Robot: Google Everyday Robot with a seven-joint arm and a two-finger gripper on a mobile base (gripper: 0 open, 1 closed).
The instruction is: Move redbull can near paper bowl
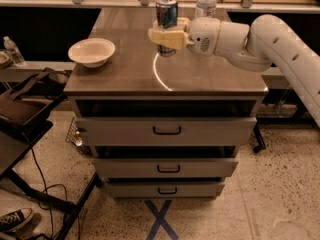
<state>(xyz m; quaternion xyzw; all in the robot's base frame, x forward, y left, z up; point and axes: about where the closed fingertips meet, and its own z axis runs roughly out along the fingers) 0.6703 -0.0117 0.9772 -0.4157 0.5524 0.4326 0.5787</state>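
Note:
The redbull can [166,11] is blue and silver and stands upright in my gripper [166,36], lifted above the middle of the grey table top [125,79]. The gripper's cream fingers [163,37] are shut around the can's lower half. My white arm [270,39] reaches in from the right. The off-white paper bowl [92,51] sits on the table's left side, well to the left of the can and apart from it.
A clear water bottle [205,4] with a white label stands at the table's back right, behind my wrist. A white arc [159,76] is marked on the table. Drawers [166,130] are below. A dark bag [25,104] and a small bottle [13,51] are at the left.

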